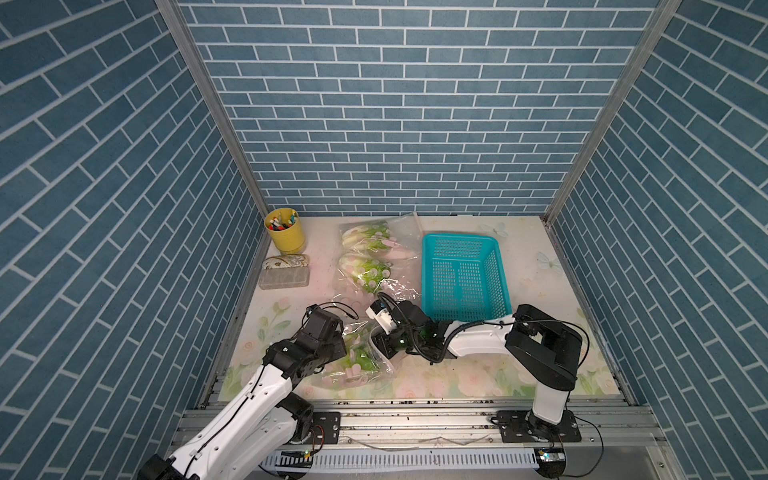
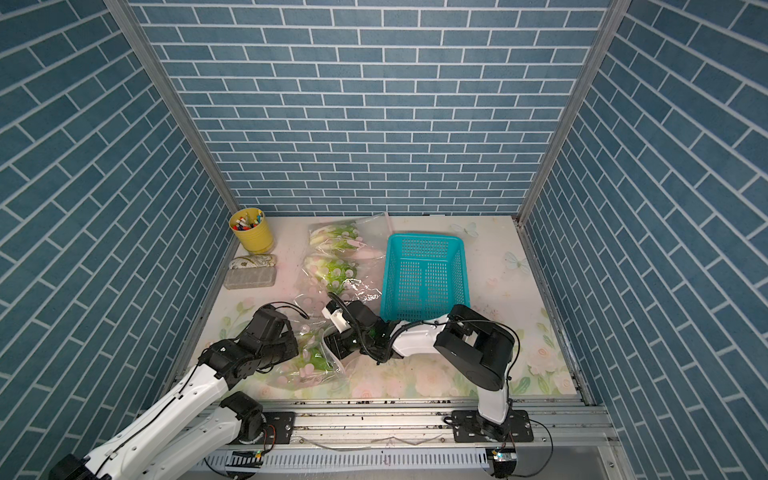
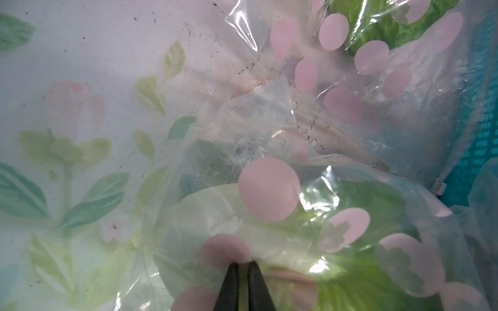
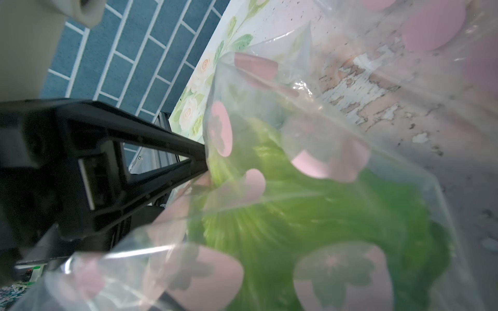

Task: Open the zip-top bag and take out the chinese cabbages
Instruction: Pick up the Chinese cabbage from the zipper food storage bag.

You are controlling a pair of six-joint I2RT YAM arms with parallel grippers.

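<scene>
The nearest zip-top bag, clear with pink dots, lies at the table's front between my two arms. Inside it is a chinese cabbage, whose green leaves and white base show through the film. My left gripper is shut, with a fold of this bag's film pinched between its tips. My right gripper presses against the bag from the right. The film covers its fingers in the right wrist view. Two more dotted bags, each with a cabbage, lie further back.
A teal basket stands right of the bags, close behind my right wrist. A yellow cup of pens and a grey box with a patterned case on it stand at the back left.
</scene>
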